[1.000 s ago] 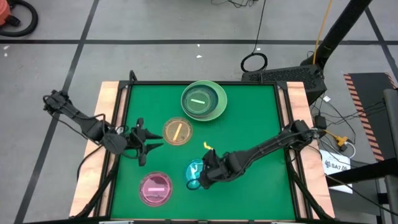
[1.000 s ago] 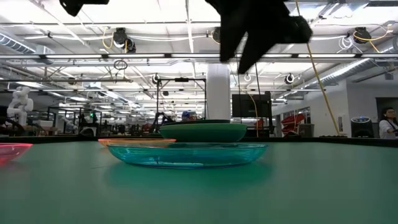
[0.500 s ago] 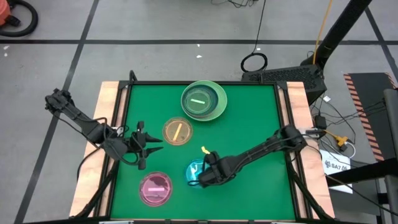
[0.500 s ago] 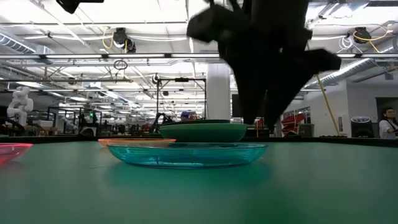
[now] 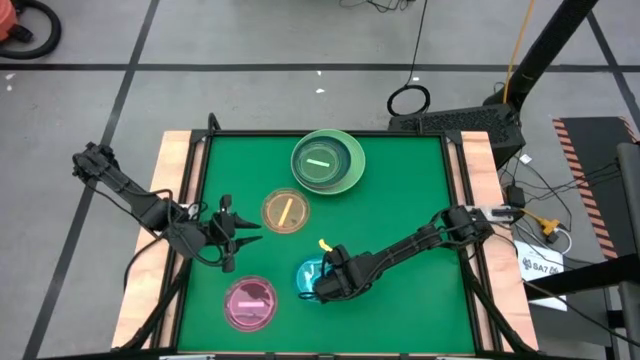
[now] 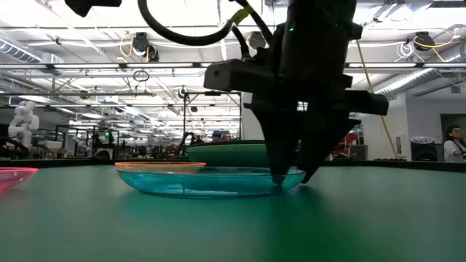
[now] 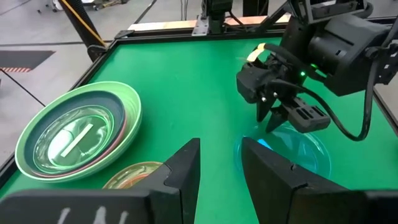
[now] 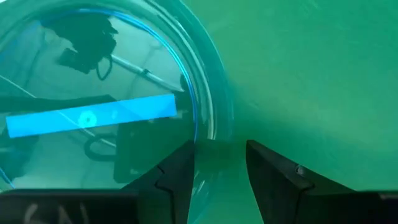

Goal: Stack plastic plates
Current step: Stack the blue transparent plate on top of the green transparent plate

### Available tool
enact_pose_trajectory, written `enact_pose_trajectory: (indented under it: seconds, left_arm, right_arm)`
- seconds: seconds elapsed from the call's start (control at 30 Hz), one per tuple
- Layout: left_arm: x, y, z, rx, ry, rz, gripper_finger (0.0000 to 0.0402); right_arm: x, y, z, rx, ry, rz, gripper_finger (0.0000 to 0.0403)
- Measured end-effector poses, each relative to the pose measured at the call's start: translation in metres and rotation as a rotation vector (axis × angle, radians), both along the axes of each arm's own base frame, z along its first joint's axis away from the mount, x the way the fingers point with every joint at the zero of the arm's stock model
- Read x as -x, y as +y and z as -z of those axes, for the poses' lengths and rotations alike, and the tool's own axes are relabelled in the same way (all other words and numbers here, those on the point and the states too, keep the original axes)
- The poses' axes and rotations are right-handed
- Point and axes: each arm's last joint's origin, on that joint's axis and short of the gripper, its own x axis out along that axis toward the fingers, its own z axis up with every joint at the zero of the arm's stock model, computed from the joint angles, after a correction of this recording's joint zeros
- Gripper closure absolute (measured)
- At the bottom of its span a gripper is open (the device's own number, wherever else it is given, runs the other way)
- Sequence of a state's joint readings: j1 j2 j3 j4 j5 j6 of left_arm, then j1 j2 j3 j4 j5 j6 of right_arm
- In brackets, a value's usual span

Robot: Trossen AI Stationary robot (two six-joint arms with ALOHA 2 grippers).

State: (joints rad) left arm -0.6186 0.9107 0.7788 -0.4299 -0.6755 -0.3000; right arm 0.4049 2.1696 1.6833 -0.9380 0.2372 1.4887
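A small cyan plate (image 5: 307, 275) lies flat on the green mat, near the near edge. My right gripper (image 8: 217, 167) is open and low over the plate's right rim (image 8: 214, 140), one finger above the plate's inside and one outside it. A small amber plate (image 5: 285, 211) sits mid-table and a small magenta plate (image 5: 250, 302) sits near the near-left corner. A stack (image 5: 327, 160) on a large light-green plate stands toward the far edge. My left gripper (image 5: 235, 235) hovers open, left of the amber plate. My right gripper comes down from above, its fingers (image 6: 280, 177) reaching the level of the cyan plate's right rim (image 6: 295, 175). One finger stands inside the rim and one outside. Whether either finger touches the plate, I cannot tell. The plate lies flat on the mat.
Wooden rails (image 5: 175, 200) border the mat on the left and right. Bare green mat (image 5: 410, 190) lies between the stack and the right arm. The left arm reaches in from the table's left side.
My right gripper has come down and shifted slightly toward the table's near-left, from above the cyan plate down to its right rim. The cyan plate has shifted slightly to the left; the other plates have stayed where they were.
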Motion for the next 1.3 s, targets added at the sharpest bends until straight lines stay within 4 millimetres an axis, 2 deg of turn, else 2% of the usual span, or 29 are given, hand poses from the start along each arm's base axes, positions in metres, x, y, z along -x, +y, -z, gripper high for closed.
enact_pose_trajectory:
  seconds: [0.23, 0.67, 0.87, 1.07, 1.3]
  left_arm:
    - [0.000, 0.000, 0.000, -0.002, 0.000, 0.001, 0.0278]
    - [0.000, 0.000, 0.000, -0.001, 0.000, 0.000, 0.0278]
    - [0.000, 0.000, 0.000, -0.011, -0.003, -0.006, 0.0278]
    - [-0.001, 0.006, -0.002, -0.127, -0.027, -0.098, 0.0278]
    - [-0.006, 0.020, -0.003, -0.278, -0.020, -0.208, 0.0278]
  right_arm:
    - [-0.001, 0.000, 0.000, 0.019, -0.020, -0.010, 0.0278]
    - [-0.005, 0.001, -0.001, 0.038, -0.053, -0.053, 0.0394]
    - [-0.005, -0.003, -0.003, 0.046, -0.042, -0.091, 0.0396]
    - [-0.001, -0.018, -0.025, 0.052, -0.009, -0.163, 0.0400]
    - [0.013, -0.050, -0.075, 0.066, 0.009, -0.289, 0.0402]
